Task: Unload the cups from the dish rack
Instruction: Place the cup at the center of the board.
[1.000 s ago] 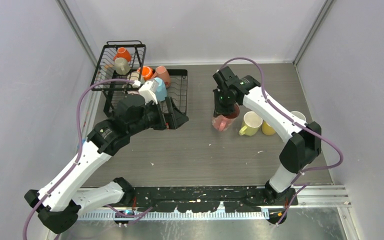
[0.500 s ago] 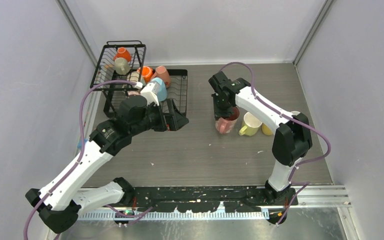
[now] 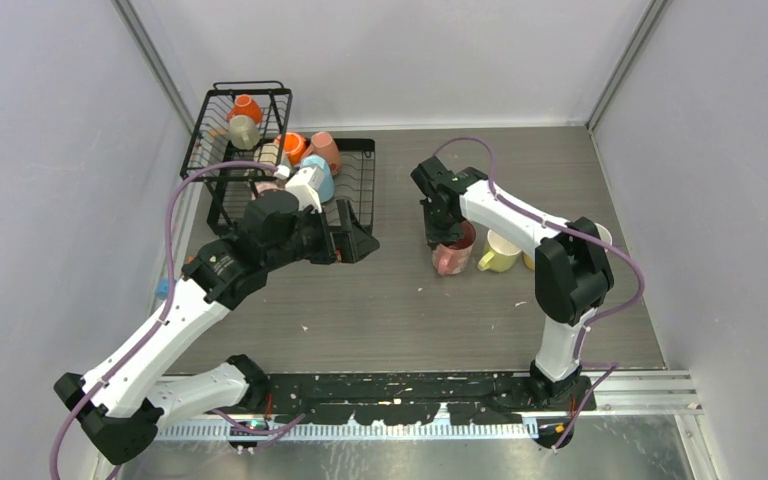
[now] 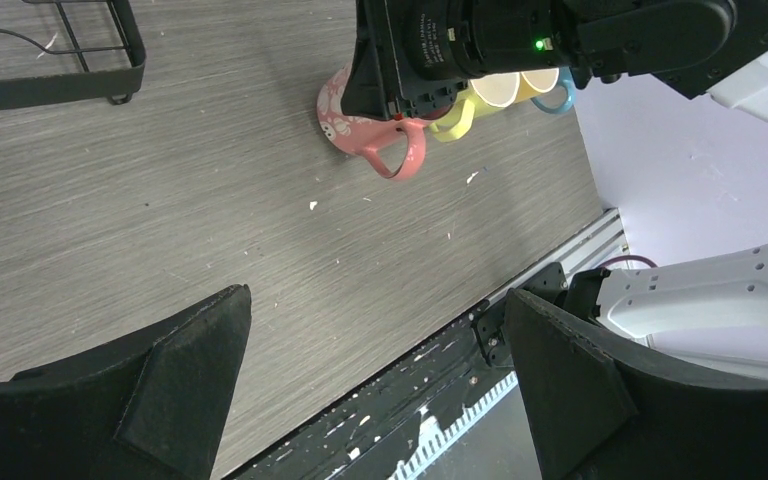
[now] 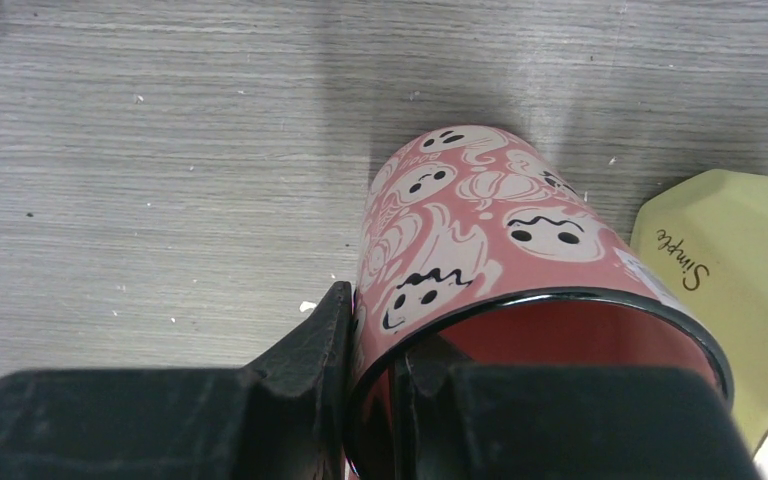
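R gripper (image 5: 370,360) pinches the rim wall of the pink mug (image 5: 480,240), ghost print, w/ one finger inside and one outside. Mug stands upright on the table (image 5: 160,150) right under the gripper. Yellow mug (image 5: 730,250) is just beside it, to the gripper's right. L gripper (image 4: 370,390) has its jaws spread wide, hovering over the tabletop. Dish rack (image 3: 230,115) corner is just behind it. Further back in the rack are cups (image 3: 247,105): orange, beige, lt blue.

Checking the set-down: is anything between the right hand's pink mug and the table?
Nothing visible. The right hand pinches the rim of the pink mug over bare table; the yellow mug stands close beside it, not beneath.
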`<state>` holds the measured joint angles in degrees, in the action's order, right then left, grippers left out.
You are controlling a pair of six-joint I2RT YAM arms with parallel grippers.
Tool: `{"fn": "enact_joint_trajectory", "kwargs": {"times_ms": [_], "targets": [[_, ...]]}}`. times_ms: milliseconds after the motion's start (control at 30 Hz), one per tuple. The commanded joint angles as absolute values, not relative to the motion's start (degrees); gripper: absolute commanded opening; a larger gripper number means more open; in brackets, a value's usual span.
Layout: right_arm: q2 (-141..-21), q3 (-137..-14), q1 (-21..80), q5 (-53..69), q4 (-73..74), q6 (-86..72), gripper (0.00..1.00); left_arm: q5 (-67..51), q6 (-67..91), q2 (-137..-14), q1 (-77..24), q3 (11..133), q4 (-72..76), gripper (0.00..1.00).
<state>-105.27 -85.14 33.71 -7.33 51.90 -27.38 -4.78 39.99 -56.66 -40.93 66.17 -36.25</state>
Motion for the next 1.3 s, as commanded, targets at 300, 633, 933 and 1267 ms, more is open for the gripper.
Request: {"fn": "enact_joint_trajectory", "kwargs": {"times_ms": [300,633,933,1267], "targets": [[-104.1,-83.9,34.3,-9.9,48.1,-28.5,0.18,-5.7,39.3,-56.1,-41.2,65.3,-34.3,1.0],[-99.8,-85.0,34.8,-11.1,50.9,-28.8,0.71,-5.5,39.3,-56.3,-41.2,65.5,-34.7,1.0],[-91.9,-85.8,35.0,-11.0,52.9,-29.4,1.0,-3.8,39.0,-56.3,-41.3,66.3,-35.8,1.0],[-80.7,-84.7,34.9,-12.8,51.1,-31.2,1.0,6.0,37.1,-61.5,-41.2,70.6,-38.8,1.0]]}}
